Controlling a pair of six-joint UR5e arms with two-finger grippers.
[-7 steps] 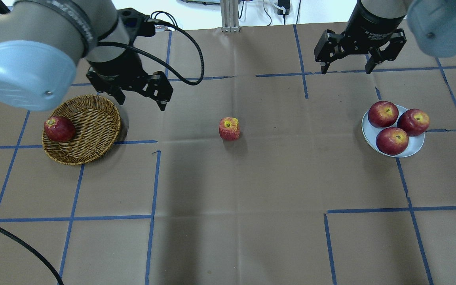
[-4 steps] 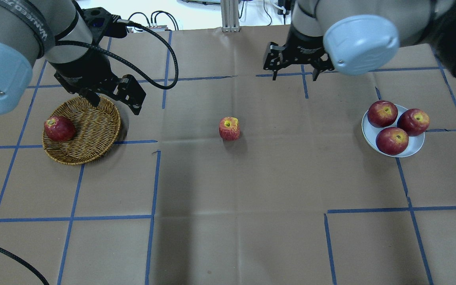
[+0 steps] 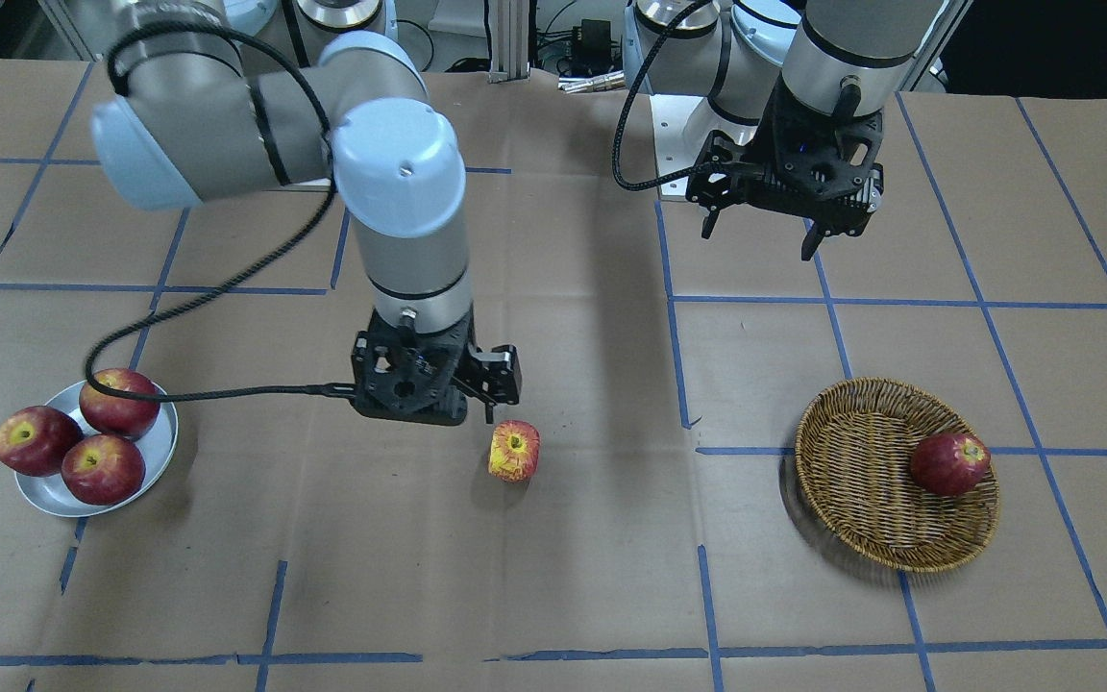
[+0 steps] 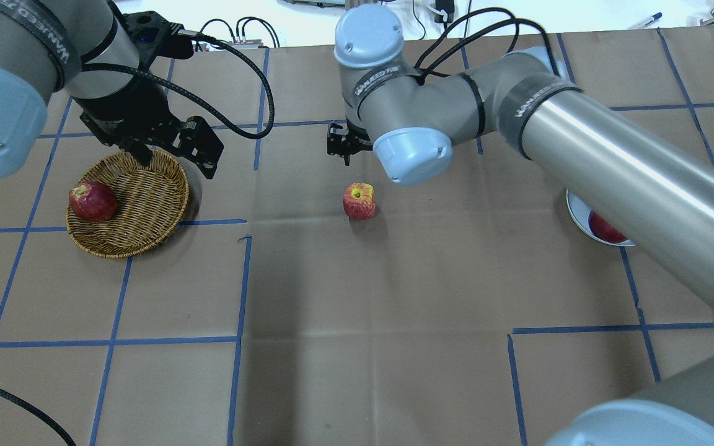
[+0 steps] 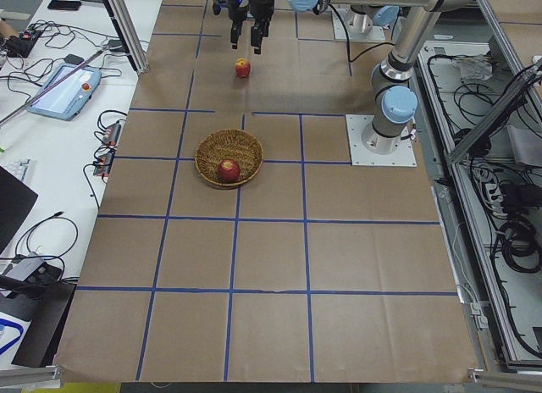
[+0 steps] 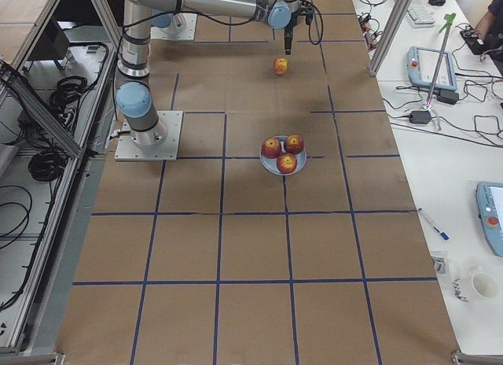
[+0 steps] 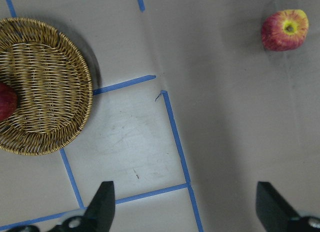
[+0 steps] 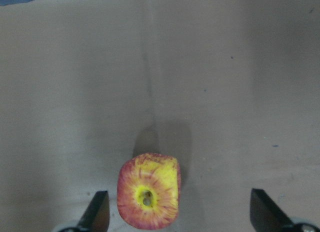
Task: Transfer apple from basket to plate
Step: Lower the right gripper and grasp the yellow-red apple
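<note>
Right fingers (image 8: 98, 210), spread and empty, have swung in from the plate (image 3: 159, 450). The apple (image 8: 148, 197) lies on the counter (image 4: 394, 310) below them, ready for grasping. Left fingers (image 7: 102, 202) hang spread beside the basket (image 4: 146, 204).

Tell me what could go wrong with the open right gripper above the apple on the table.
1. In the wrist view the apple sits off-centre under the right gripper, near one finger; closing might knock it away.
2. The plate already carries three red apples; a fourth could roll off.
</note>
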